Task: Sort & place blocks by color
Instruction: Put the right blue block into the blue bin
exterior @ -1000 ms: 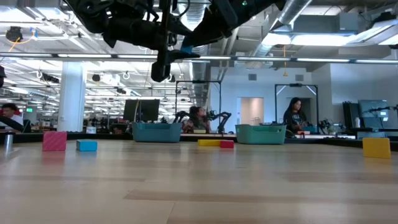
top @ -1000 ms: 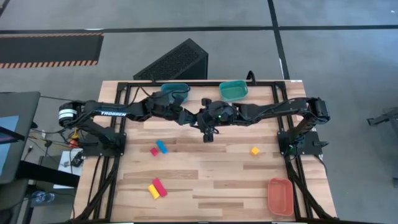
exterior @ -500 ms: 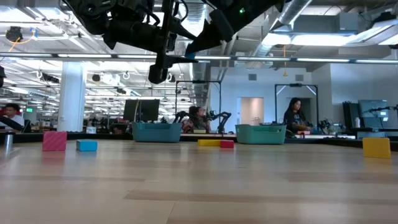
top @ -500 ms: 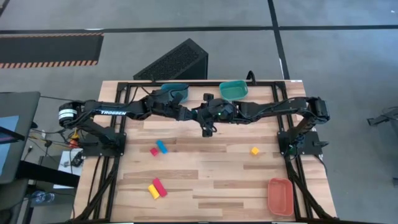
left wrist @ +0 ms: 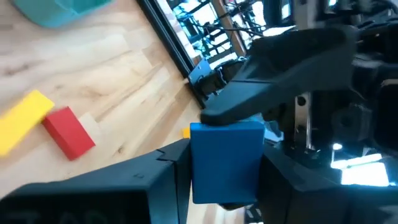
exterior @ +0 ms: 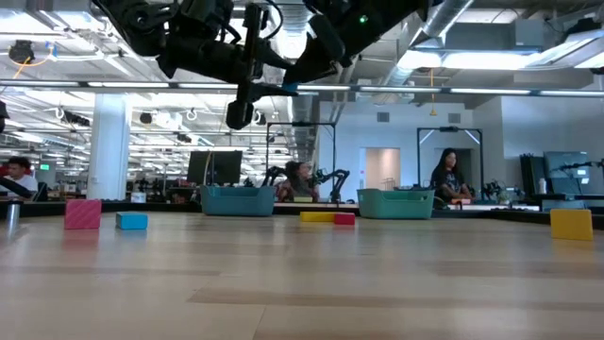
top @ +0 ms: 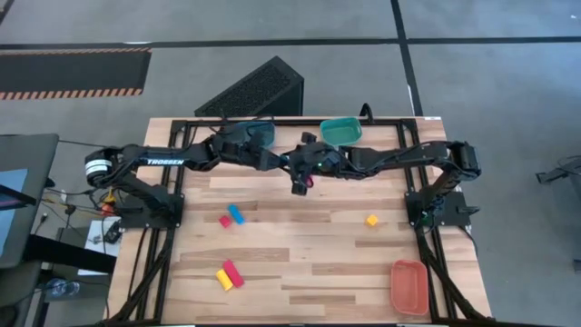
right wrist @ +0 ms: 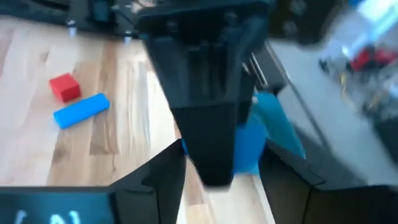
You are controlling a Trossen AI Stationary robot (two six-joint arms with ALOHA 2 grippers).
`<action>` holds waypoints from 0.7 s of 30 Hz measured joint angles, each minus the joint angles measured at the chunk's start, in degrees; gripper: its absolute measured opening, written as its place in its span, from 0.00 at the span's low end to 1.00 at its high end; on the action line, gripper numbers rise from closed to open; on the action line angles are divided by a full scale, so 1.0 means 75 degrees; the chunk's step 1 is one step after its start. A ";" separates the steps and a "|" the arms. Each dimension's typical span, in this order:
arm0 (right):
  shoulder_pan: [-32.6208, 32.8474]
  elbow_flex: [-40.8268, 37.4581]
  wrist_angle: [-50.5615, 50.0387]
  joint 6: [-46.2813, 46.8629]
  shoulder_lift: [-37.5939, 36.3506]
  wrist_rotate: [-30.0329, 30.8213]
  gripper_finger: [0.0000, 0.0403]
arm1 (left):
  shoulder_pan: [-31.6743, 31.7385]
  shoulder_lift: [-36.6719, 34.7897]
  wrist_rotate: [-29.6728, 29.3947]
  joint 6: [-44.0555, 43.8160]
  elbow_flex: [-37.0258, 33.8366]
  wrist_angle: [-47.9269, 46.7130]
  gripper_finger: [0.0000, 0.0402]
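High over the table's far middle, my two grippers meet around a blue block (left wrist: 225, 162). My left gripper (left wrist: 225, 186), reaching in from the table's left (top: 289, 165), is shut on it. My right gripper (right wrist: 224, 177), reaching in from the right (top: 307, 173), stands open, with the block (right wrist: 250, 149) and one left finger between its fingers. On the table lie a red block (top: 224, 221) beside a blue one (top: 237, 214), a yellow block (top: 371, 220), and a yellow (top: 223, 279) and red (top: 233, 272) pair near the front. My left gripper pinches the blue block by two opposite sides (left wrist: 198, 168) between its two fingers, which come at it nearly level from the table's left. The block is lifted clear, high above the table. My right gripper has one finger (left wrist: 273, 81) lying along the block's edge; whether it touches I cannot tell.
A blue bin (top: 257, 133) and a teal bin (top: 341, 133) stand at the far edge, just beyond the grippers. An orange bin (top: 409, 286) sits at the near right corner. Black frame rails (top: 172, 182) run along the table's sides.
Both grippers, with the blue block between them, have drifted a little toward the table's far edge. My right gripper has rolled somewhat about its own axis. The block stays high above the table.
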 joint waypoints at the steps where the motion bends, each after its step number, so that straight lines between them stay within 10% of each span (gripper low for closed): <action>1: -0.0034 -0.0004 -0.0111 0.0336 0.0000 0.0071 0.54 | 0.0110 -0.0013 -0.0059 0.0084 0.0000 -0.0094 0.26; 10: -0.0286 -0.0015 -0.2135 0.4041 0.0006 0.0631 0.63 | 0.1638 -0.0014 -0.0977 0.1843 0.0000 -0.1720 0.26; 21: -0.0270 -0.0015 -0.2492 0.5728 0.0003 0.0674 0.63 | 0.3038 0.0806 -0.2255 0.4380 0.0006 -0.3125 0.26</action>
